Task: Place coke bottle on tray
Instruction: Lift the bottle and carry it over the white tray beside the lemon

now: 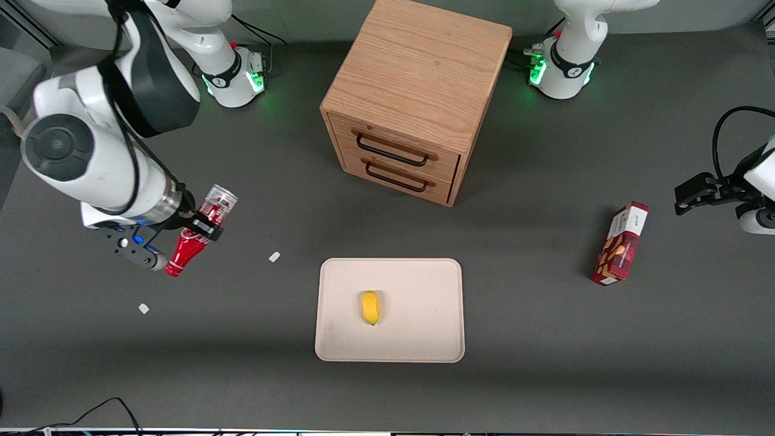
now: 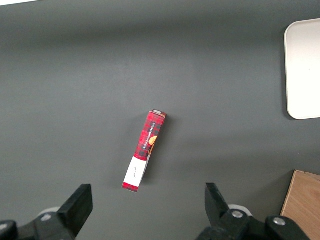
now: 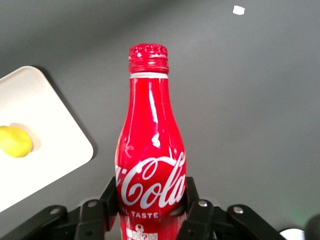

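1. Gripping the coke bottle (image 1: pixel 197 235) around its body, the gripper (image 1: pixel 203 229) hangs above the table (image 1: pixel 545 363) toward the working arm's end; its fingers (image 3: pixel 196 210) press the bottle from both sides at the logo.
2. Bottle is roughly level, cap pointing out to one side and silvery base to the other, clear of the surface.
3. Tray (image 1: pixel 424 284) lies flat near the middle of the table, well apart from the bottle, nearer the front camera than the wooden drawer cabinet (image 1: pixel 418 97).
4. Yellow lemon-like thing (image 1: pixel 370 307) sits on the tray, about the middle.
5. In the right wrist view the tray's rounded corner (image 3: pixel 75 150) and the yellow thing (image 3: pixel 15 141) show beside the bottle (image 3: pixel 150 150).
6. Red snack box (image 1: pixel 620 244) lies on the table toward the parked arm's end, well apart from the tray.
7. Two small white scraps on the table: one (image 1: pixel 274 257) between bottle and tray, one (image 1: pixel 143 309) nearer the front camera than the bottle.
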`<state>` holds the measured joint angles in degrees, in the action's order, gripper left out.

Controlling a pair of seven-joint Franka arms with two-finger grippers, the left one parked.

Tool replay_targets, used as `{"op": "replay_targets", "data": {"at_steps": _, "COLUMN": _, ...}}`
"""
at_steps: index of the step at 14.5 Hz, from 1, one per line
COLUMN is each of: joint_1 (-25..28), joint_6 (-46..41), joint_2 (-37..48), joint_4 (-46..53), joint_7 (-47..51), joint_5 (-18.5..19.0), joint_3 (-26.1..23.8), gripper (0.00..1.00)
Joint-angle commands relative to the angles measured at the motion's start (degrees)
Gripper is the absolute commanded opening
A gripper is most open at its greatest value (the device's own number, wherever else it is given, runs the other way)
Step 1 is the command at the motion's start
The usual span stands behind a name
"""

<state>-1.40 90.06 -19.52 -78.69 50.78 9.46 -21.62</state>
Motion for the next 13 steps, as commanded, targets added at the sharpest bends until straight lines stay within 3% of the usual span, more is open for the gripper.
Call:
{"op": "replay_targets", "data": {"at_steps": 1, "joint_1": 1.39, "joint_6": -3.23, "joint_2": -8.5, "joint_4": 10.29, "joint_7": -2.27, "joint_5": -0.41, "joint_3": -0.79, "gripper": 0.0}}
{"op": "replay_targets", "data": {"at_steps": 4, "joint_1": 8.15, "joint_6": -2.52, "joint_2": -19.2, "joint_4": 18.98, "joint_7": -3.49, "joint_5": 1.16, "joint_3": 0.26, "gripper": 0.0}}
{"op": "replay_targets", "data": {"at_steps": 5, "joint_1": 10.26, "joint_6": -2.26, "joint_2": -22.11, "joint_4": 21.27, "joint_7": -8.37, "joint_5": 3.26, "joint_3": 0.87, "gripper": 0.0}}
{"op": "replay_targets", "data": {"at_steps": 8, "joint_1": 11.33, "joint_6": 2.11, "joint_2": -26.69, "joint_4": 22.26, "joint_7": -19.39, "joint_5": 3.55, "joint_3": 1.41, "gripper": 0.0}}
{"op": "replay_targets", "data": {"at_steps": 10, "joint_1": 13.08, "joint_6": 6.42, "joint_2": -29.77, "joint_4": 22.26, "joint_7": -19.41, "joint_5": 4.07, "joint_3": 1.67, "gripper": 0.0}}
{"op": "replay_targets", "data": {"at_steps": 13, "joint_1": 18.71, "joint_6": 14.94, "joint_2": -33.55, "joint_4": 22.26, "joint_7": -18.88, "joint_5": 4.95, "joint_3": 7.03, "gripper": 0.0}}
